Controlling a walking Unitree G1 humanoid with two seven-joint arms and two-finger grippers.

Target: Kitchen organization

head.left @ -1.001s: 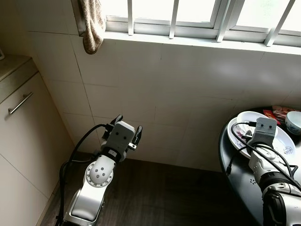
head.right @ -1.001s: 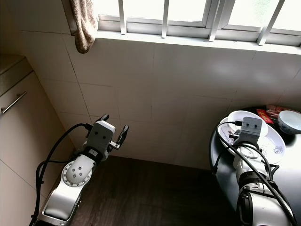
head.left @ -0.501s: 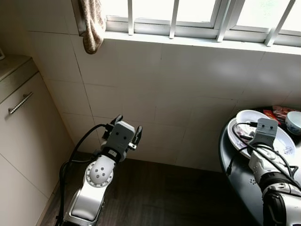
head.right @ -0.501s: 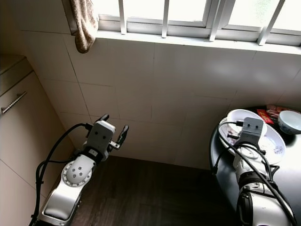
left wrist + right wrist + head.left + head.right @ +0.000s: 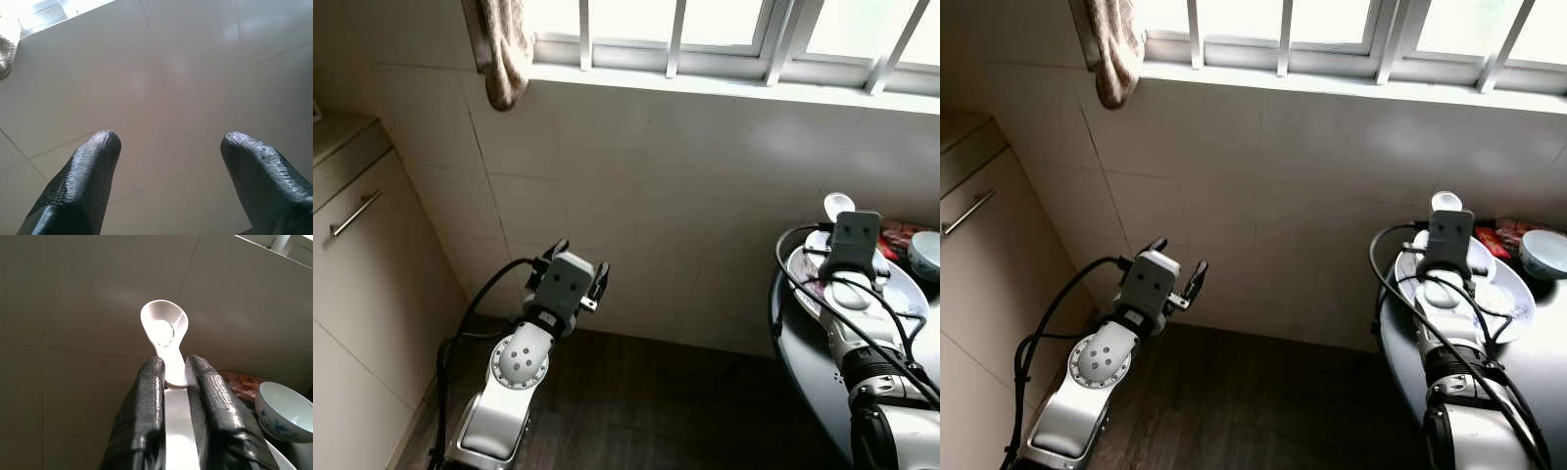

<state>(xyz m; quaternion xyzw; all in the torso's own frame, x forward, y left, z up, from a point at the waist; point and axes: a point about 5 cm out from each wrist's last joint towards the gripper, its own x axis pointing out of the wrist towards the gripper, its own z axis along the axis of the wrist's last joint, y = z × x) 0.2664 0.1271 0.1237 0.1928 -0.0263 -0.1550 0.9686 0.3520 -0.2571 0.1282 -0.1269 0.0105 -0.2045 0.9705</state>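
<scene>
Ahead of the left gripper [image 5: 168,147] stands the tiled wall [image 5: 656,176], with open air between. The right gripper [image 5: 173,369], closed on a white spoon [image 5: 165,330], has the plate [image 5: 1508,294] below and a bowl [image 5: 283,411] beside.

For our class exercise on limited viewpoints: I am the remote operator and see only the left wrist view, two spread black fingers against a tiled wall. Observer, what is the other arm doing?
Observer: The right gripper is shut on a white spoon, bowl end raised.
Operator: Where is it?
Observer: Above a white plate on a dark round table.
Operator: Anything else on that table?
Observer: A small blue-patterned bowl beside the plate, and a red packet behind it.
</scene>
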